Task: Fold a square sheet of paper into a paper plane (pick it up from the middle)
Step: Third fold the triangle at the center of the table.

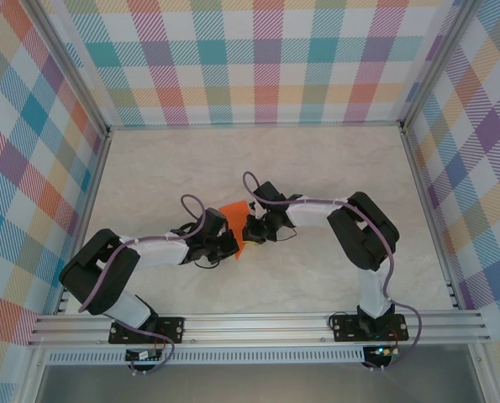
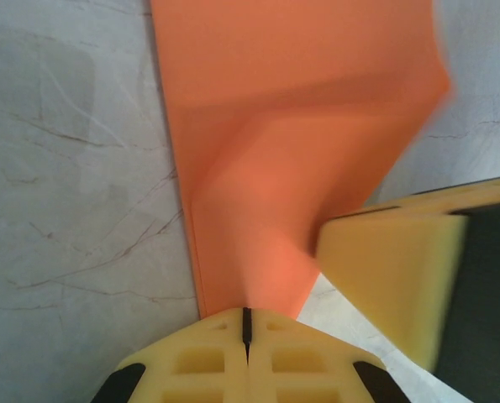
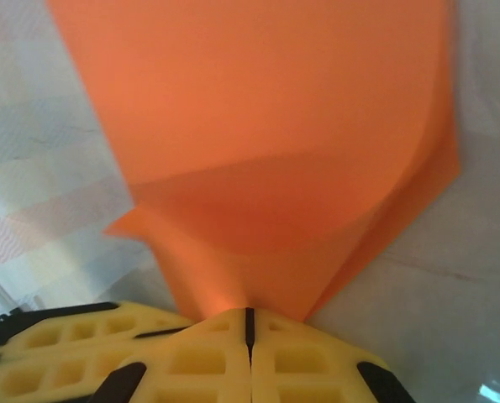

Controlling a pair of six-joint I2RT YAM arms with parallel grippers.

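From above, the left gripper (image 1: pixel 228 243) and right gripper (image 1: pixel 249 231) hide much of the square sheet of paper (image 1: pixel 232 211); its creases are too small to tell. Both wrist views crop its top.

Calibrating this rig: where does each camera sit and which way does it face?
Top external: above and behind the robot, looking down on the table; left arm and right arm show.
Left wrist: wrist-mounted, looks along the shut left tool at the orange paper.
Right wrist: wrist-mounted, looks along the shut right tool at that paper.
Shared: every view shows the paper.
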